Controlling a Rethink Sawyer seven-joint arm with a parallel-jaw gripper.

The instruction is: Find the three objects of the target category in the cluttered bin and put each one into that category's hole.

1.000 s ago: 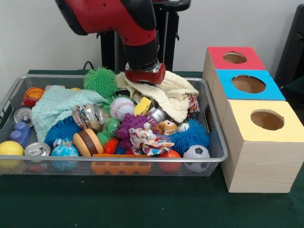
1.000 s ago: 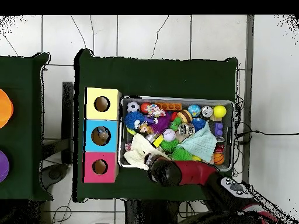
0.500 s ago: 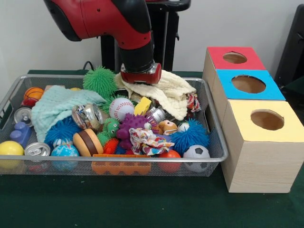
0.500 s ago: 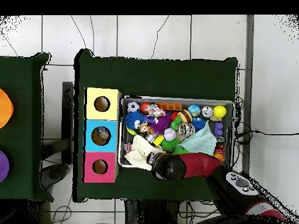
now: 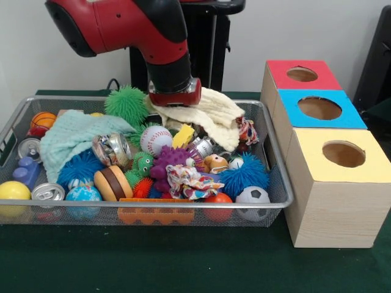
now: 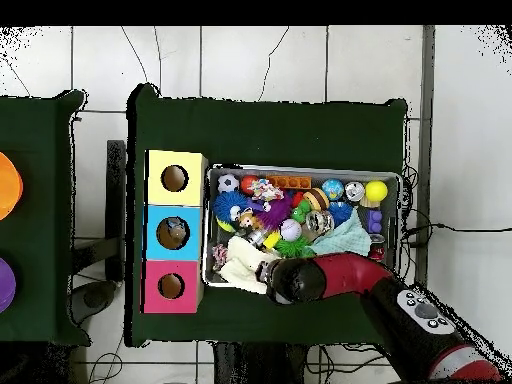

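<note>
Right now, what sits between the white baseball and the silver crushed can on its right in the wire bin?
A yellow toy block lies between the white baseball and the silver crushed can, seen in the front view.

Wire, cloth, rubber and wood, as we see them

We see a silvery wire-mesh bin, a nubbly cream cloth, a soft mint knitted cloth, shiny dented metal cans, spiky rubbery balls, a glossy red arm shell, pale wood-grain boxes with matt coloured tops, and matt green table felt.
</note>
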